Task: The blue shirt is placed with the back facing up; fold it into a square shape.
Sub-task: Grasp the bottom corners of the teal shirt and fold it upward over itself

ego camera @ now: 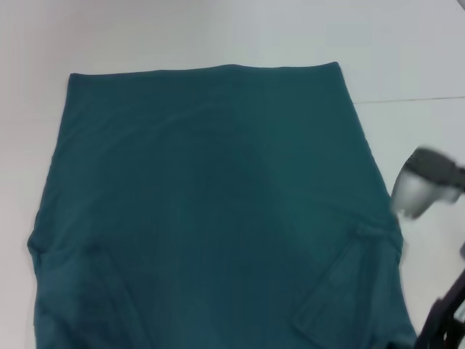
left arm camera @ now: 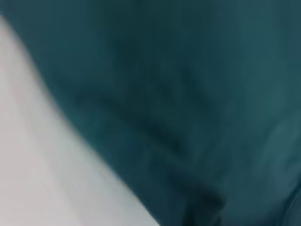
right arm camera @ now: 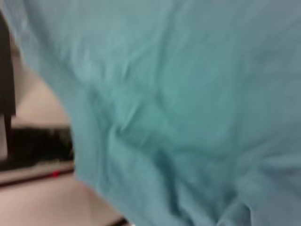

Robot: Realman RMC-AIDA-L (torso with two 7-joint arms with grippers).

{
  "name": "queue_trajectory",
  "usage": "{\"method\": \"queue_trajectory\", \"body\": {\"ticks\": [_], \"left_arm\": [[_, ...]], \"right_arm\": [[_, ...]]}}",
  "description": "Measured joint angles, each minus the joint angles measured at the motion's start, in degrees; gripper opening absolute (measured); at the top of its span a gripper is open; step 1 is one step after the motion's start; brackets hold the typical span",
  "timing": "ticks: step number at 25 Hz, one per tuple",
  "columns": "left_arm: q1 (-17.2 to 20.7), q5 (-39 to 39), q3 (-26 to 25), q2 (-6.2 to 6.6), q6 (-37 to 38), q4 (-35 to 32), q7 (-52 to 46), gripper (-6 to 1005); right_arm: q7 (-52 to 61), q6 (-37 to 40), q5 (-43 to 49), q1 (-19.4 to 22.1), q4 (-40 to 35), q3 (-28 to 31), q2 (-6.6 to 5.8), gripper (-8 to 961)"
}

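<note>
We're looking at the blue shirt (ego camera: 211, 211) lying flat on the white desk (ego camera: 407, 51), plain side up, hem at the far edge, both sleeves already tucked in over the body near us. The right gripper (ego camera: 425, 182) is hanging just beside the shirt's right edge; we can't tell either gripper's finger state, and the left one isn't showing. For the next fold we're recommending both near corners get pinched evenly, lifted together and laid squarely toward the hem.
</note>
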State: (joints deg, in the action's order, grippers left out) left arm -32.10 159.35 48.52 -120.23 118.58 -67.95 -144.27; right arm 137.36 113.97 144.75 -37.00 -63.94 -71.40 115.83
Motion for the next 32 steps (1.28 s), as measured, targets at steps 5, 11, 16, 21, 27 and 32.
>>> {"method": "queue_trajectory", "body": {"ticks": [5, 11, 16, 21, 27, 32], "left_arm": [[-2.7, -7.1, -7.8, 2.08, -0.4, 1.1, 1.6, 62], [-6.1, -15.0, -16.0, 4.22, -7.6, 2.8, 3.8, 61], [-6.8, -18.6, -17.8, 4.94, -16.3, 3.2, 3.8, 62], [-8.2, -20.3, -17.6, 4.89, -24.5, 4.9, 4.9, 63], [-9.3, -21.8, -17.1, 3.54, -32.8, 6.5, 8.5, 63], [-9.4, -22.6, -16.6, 2.04, -38.4, 7.5, 12.0, 62]], "right_arm": [[-2.7, -0.4, -0.1, -2.2, -1.0, 12.2, -1.61, 57], [-5.5, -2.8, -1.0, -5.6, -1.7, 28.6, -2.35, 58], [-3.8, -9.1, -2.1, -6.0, -0.3, 34.1, -3.40, 57], [-1.8, -17.3, -4.3, -5.6, 1.2, 37.1, -3.83, 58], [-0.9, -26.7, -9.4, -4.6, 3.6, 39.7, -4.00, 57], [-2.5, -33.7, -10.2, -4.6, 7.5, 38.4, -3.90, 57]]}}
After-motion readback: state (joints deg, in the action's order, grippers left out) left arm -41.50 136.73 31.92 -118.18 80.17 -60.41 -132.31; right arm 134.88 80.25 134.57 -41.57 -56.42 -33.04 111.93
